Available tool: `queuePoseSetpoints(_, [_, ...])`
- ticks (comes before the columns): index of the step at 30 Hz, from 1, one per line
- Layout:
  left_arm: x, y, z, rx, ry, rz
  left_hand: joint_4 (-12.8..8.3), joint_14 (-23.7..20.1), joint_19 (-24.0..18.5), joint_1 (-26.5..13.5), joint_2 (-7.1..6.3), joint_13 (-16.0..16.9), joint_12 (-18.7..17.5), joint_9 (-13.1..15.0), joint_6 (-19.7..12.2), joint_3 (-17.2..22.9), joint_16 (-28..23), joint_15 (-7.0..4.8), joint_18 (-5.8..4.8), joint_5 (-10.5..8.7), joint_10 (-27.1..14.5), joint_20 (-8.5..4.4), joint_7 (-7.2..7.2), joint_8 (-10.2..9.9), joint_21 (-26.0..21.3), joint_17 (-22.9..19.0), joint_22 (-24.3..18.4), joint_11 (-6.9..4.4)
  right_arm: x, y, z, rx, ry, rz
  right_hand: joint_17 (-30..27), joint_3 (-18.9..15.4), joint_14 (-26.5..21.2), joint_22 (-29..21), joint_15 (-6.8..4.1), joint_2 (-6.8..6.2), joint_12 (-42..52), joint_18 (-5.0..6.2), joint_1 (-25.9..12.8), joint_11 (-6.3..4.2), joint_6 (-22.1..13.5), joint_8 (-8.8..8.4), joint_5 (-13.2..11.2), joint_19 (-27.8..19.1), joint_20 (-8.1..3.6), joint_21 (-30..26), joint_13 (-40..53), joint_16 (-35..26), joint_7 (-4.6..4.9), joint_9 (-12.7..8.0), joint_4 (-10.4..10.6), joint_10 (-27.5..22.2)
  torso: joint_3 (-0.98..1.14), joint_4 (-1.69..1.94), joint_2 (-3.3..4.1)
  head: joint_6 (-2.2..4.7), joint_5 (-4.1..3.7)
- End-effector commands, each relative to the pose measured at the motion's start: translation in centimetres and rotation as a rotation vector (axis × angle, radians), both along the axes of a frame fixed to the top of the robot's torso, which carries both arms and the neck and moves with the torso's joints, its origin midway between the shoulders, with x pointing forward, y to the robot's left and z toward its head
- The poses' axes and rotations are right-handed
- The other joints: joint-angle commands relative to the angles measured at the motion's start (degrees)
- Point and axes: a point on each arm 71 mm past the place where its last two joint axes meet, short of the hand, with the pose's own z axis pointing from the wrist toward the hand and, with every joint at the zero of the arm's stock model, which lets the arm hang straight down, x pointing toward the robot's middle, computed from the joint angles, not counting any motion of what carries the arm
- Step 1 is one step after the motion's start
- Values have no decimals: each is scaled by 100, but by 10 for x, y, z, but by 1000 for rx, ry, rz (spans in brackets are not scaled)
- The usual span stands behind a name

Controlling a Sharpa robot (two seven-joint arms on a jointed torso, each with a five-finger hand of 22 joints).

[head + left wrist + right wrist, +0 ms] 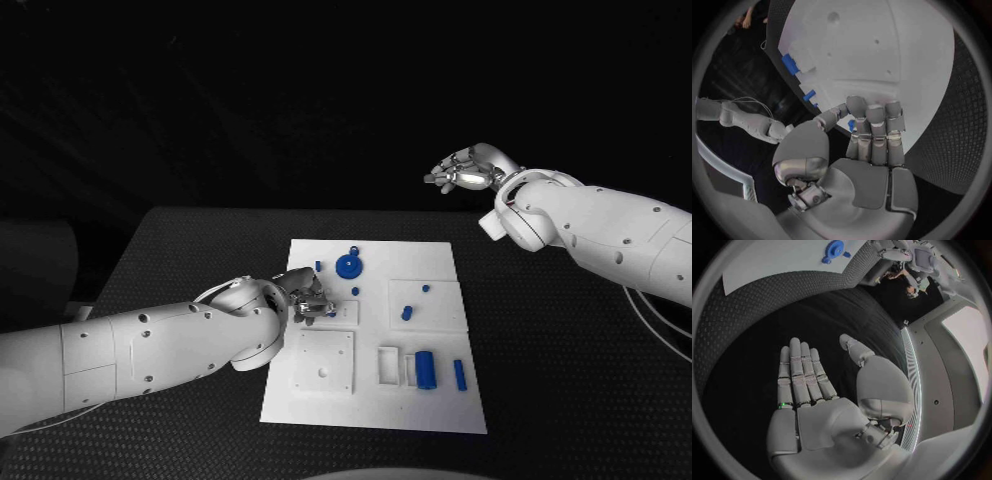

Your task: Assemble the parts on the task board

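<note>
The left silver hand (306,298) hangs over the white flat task board (433,255), at its left side, with the fingers curled down onto a small blue part (852,125); I cannot tell if it really grips it. The round blue disc part (349,266) lies just beyond these fingers. The right silver hand (464,172) is raised well apart, fingers slightly bent and close together, holding nothing, so the left hand is much nearer.

Black table (577,330) with textured top; dark room behind.
</note>
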Motion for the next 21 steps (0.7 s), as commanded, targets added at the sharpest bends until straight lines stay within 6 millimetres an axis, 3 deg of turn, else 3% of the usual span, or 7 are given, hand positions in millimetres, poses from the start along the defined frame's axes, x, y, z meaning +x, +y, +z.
queuePoseSetpoints(1, [-2,-3,-2,14,18,-29,19,-12,-15,16,-67,-9,29,10,432,-16,23,-8,77,-33,-112,-286,-403,38,28,-6,107,-98,0,1,0,3,7,10,7,2,22,8,21,11,-25,-7,-54,-1,-14,38,31,-14,37,-34,-5,-20,33,-9,27,38,-1,-2,-1,-1,2])
queuePoseSetpoints(13, [-1,-2,-1,15,-1,-28,-5,2,-16,106,-70,-6,73,9,465,-36,64,-7,75,-1,-98,-287,-415,53,35,-5,110,-108,-1,1,-1,4,8,11,11,2,21,15,22,21,-29,-6,-62,-1,-16,40,38,-15,38,-43,-5,-25,33,-14,39,38,-1,-1,0,0,0])
queuePoseSetpoints(21, [-3,-1,5,-48,-69,-15,-12,8,-14,157,11,-2,107,3,486,-37,97,-6,73,54,-100,-286,-423,60,41,-2,111,-116,0,-1,-1,4,8,7,13,0,21,19,23,24,-31,-6,-71,0,-16,42,44,-15,40,-48,-4,-27,34,-17,49,40,-3,2,0,7,-4])
